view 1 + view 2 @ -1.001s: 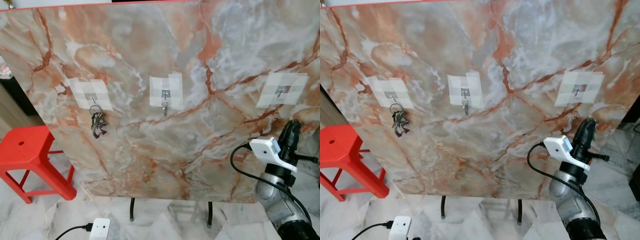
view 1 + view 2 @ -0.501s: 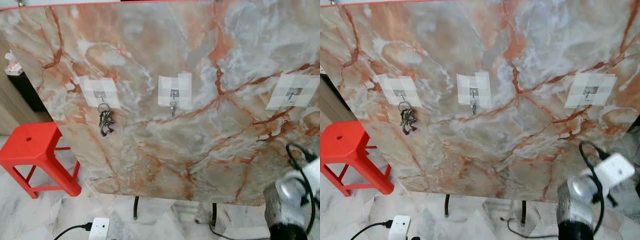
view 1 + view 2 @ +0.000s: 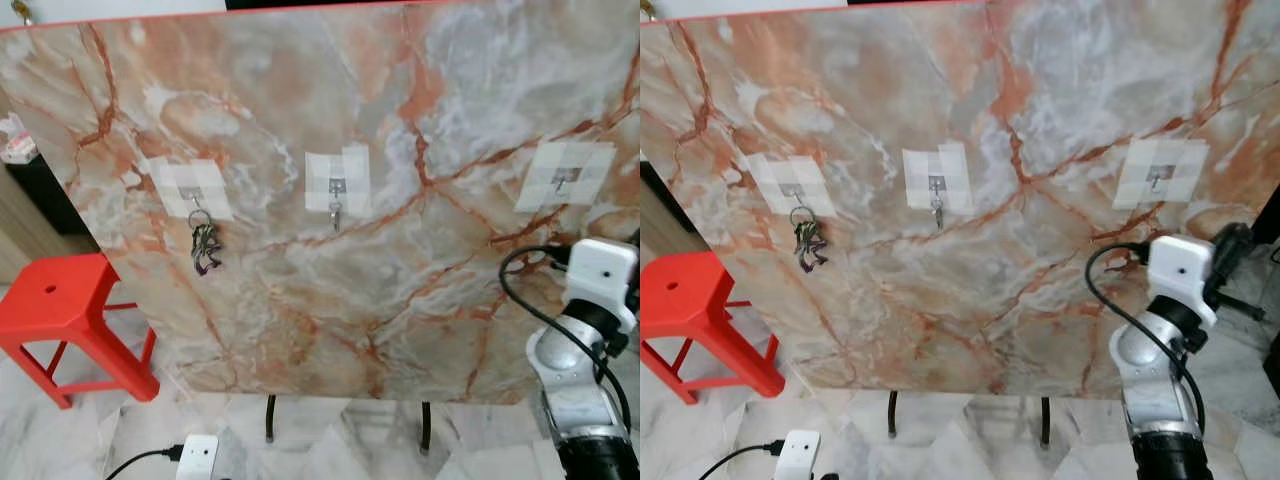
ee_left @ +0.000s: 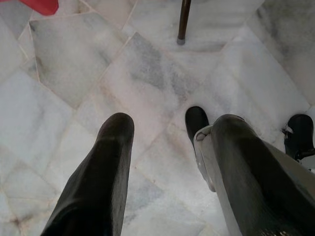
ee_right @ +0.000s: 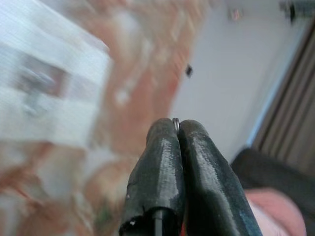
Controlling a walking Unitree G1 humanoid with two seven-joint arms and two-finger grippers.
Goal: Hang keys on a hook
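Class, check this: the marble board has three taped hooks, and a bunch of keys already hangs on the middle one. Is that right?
Not quite. The marble board does have three taped hooks, but the bunch of keys hangs on the left hook, not the middle hook. The left eye view shows it.

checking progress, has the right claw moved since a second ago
Yes. The right claw has come up toward the right hook; earlier it sat lower on the marble board.

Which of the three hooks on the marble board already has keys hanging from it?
The leftmost hook: a bunch of keys hangs there.
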